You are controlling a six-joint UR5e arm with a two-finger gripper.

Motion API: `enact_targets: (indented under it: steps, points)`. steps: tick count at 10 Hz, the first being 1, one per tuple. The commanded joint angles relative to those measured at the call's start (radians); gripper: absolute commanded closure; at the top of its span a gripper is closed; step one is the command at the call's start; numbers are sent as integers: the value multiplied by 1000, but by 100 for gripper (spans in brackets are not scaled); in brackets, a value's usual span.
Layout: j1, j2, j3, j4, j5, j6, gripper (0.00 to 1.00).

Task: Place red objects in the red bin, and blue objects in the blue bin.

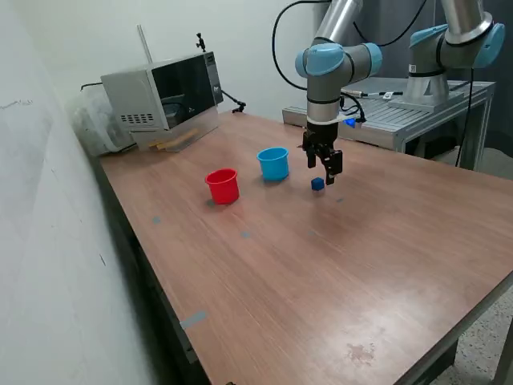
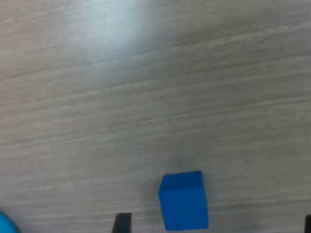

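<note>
Blue cube [image 1: 318, 184] is seen resting on the wooden worktop [image 1: 337, 265], just below the fingers [image 1: 324, 167] and not touched by them. Fingers are held spread apart above the worktop, nothing gripped between them. In the wrist view the same cube [image 2: 183, 200] is shown lying between the two dark fingertips [image 2: 121, 222], closer to one of them, flat on the wood grain. Light blue cup [image 1: 273, 164] is placed upright near the fingers, toward the exterior view's left of them. Red cup [image 1: 223, 186] is placed upright farther off on that same side, beside the blue cup but apart from it. Cup contents cannot be told. Microwave [image 1: 164, 95] is seen at the far end of the worktop, well apart from the fingers.
</note>
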Motion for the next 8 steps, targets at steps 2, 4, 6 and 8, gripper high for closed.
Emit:
enact_targets:
  steps: [2,4,6,8]
  points:
    - [-16,26,-2,-2,0,-19,0]
    - [-16,26,1,-2,-1,-32,0]
    - [-16,26,-4,-2,-1,-34,0]
    - [-18,26,-2,-2,-1,-51,0]
